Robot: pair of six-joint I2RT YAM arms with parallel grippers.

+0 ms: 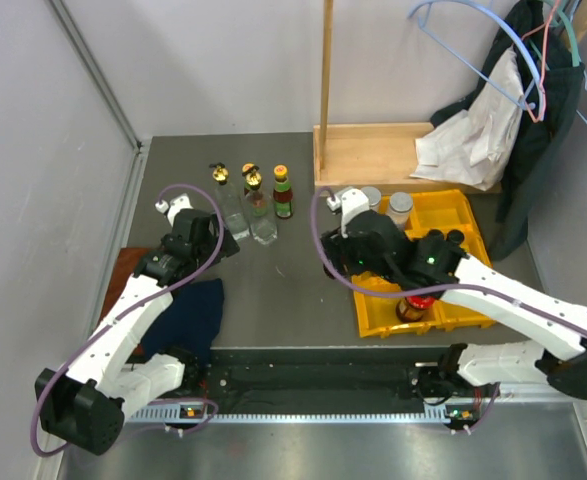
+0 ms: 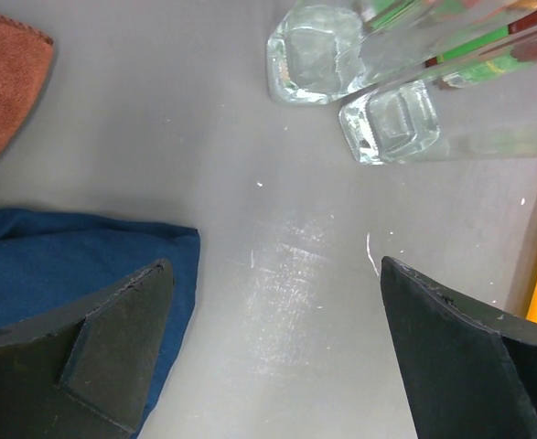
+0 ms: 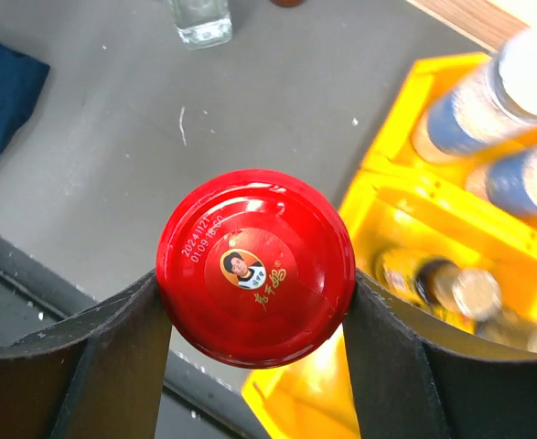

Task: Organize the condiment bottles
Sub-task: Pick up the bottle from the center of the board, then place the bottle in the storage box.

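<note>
My right gripper point(image 3: 254, 274) is shut on a red-lidded jar point(image 3: 254, 265), with one finger on each side of the lid, beside the middle of the left edge of the yellow bin point(image 3: 451, 219). The jar's body is hidden under its lid. In the top view a red-lidded jar point(image 1: 418, 305) shows in the bin's point(image 1: 463, 215) front part under the right arm; I cannot tell whether it is the same jar. Two clear gold-stoppered bottles point(image 1: 235, 220) point(image 1: 261, 225) and two small dark bottles point(image 1: 283, 198) stand on the table. My left gripper point(image 1: 213, 245) point(image 2: 275, 265) is open over bare table near the clear bottles point(image 2: 392, 123).
Two silver-lidded jars point(image 1: 373, 195) point(image 1: 401, 205) stand in the bin's back part, and two small bottles stand inside it. A blue cloth point(image 1: 188, 310) and an orange cloth point(image 1: 123, 265) lie at the left. A wooden tray point(image 1: 373, 155) and hanging clothes point(image 1: 533, 110) are behind.
</note>
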